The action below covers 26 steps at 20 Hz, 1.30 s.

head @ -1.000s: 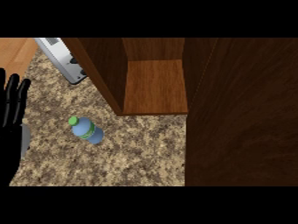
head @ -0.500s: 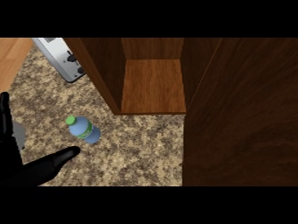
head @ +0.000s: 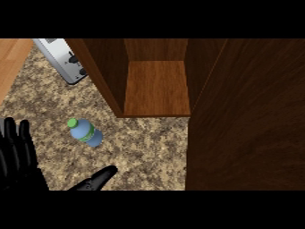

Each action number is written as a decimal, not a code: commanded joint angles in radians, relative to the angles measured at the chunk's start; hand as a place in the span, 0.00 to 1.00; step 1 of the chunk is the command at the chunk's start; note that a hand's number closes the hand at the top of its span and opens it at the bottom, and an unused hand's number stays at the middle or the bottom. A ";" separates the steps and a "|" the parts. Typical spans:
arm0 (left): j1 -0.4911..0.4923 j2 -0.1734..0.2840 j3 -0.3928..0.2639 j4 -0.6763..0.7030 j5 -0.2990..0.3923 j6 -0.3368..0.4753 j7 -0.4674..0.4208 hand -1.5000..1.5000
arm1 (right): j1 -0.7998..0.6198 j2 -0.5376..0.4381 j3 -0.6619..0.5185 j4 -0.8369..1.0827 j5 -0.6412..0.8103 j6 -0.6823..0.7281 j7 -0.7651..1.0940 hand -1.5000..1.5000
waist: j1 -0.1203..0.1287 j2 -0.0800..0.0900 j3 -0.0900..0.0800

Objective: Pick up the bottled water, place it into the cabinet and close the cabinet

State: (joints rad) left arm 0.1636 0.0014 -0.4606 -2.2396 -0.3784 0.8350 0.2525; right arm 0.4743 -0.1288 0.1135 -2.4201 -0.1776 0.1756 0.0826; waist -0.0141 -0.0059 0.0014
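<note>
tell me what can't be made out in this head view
- Right hand: shows nowhere in the head view.
- Left hand: wrist and forearm cut off by the lower edge.
- Grey appliance: top cut off by the upper edge.
- Cabinet: its back interior runs beyond the upper edge.
- Bottled water: label too small to read.

Cut off at 7 o'clock by the left and lower edges: left hand (head: 9, 152), showing only straight fingers and a thumb, with wrist and forearm out of view. Clipped at 11 o'clock by the upper edge: a grey appliance (head: 63, 60), far end lost, markings too small to make out; likewise at 12 o'clock the cabinet (head: 156, 87), top of the compartment unseen, and at 3 o'clock its open door (head: 254, 116), running past three edges. Too small to read: label on the bottled water (head: 85, 133) at 8 o'clock.
</note>
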 commanded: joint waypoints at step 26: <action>0.089 0.028 -0.060 0.111 0.096 0.175 -0.070 0.00 | 0.390 0.002 0.014 -0.249 -0.045 0.132 -0.110 0.00 | -0.001 0.002 -0.004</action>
State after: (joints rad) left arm 0.2408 0.0418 -0.5253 -2.1970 -0.3666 0.9773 0.2658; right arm 0.7828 -0.1210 0.1233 -2.4799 -0.1605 0.3038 -0.0885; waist -0.0138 -0.0032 -0.0015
